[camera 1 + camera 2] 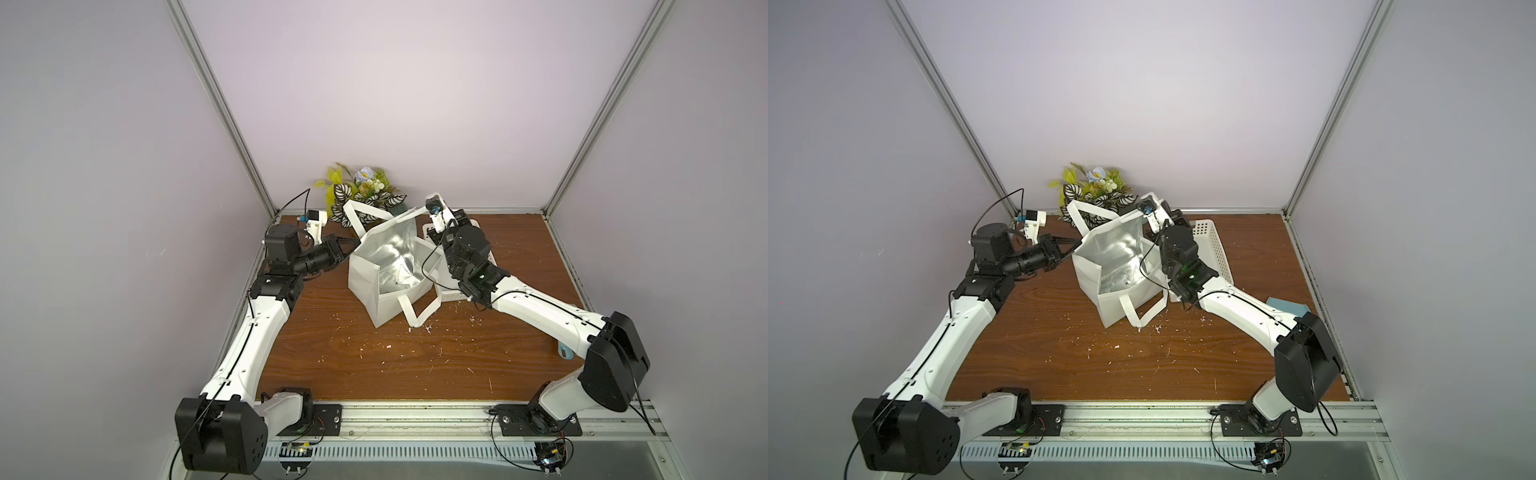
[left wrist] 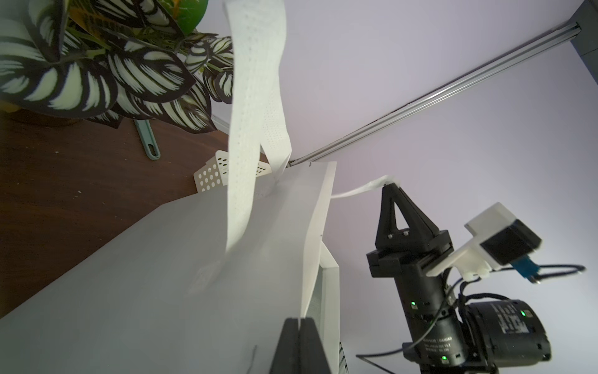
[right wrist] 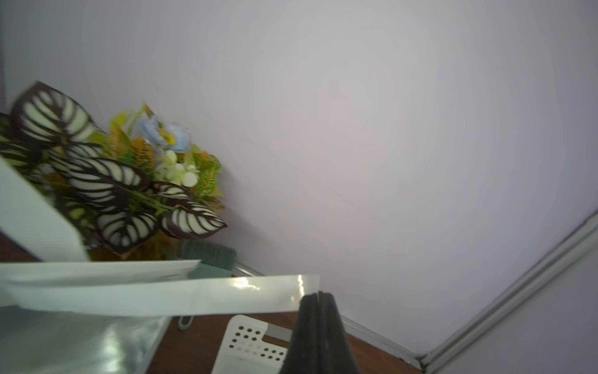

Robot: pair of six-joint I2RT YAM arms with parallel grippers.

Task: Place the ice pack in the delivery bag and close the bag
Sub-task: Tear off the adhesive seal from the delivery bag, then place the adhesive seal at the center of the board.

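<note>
Ice pack: not made out with any certainty. A small dark mark lies on the foil floor of the delivery bag (image 1: 374, 291); I cannot tell whether it is print on the pouch.

Delivery bag: white outside, silver foil inside. It stands upright mid-table on the brown wooden table (image 1: 374, 365) with its mouth up and pulled wide, as both top views show (image 1: 1096, 286). The long axis runs roughly left to right, with the right end turned slightly farther away. The near handle (image 1: 415, 311) droops over the front panel and the far handle (image 1: 357, 216) stands up.

Left gripper (image 2: 299, 322): jaws pressed together on the bag's left rim, reaching in level from the left (image 1: 353, 242).

Right gripper (image 3: 318, 296): jaws pinched on the shiny edge strip at the bag's far-right corner, holding it raised; the left wrist view shows this too (image 2: 391, 187).

So the two grippers sit at opposite ends of the mouth, with the foil floor between and below them.

Around it: a white perforated basket (image 1: 1214, 245) just right of the bag, partly under the right arm; an artificial plant (image 1: 365, 191) at the far wall; white scraps (image 1: 428, 328) on the table near the bag.
</note>
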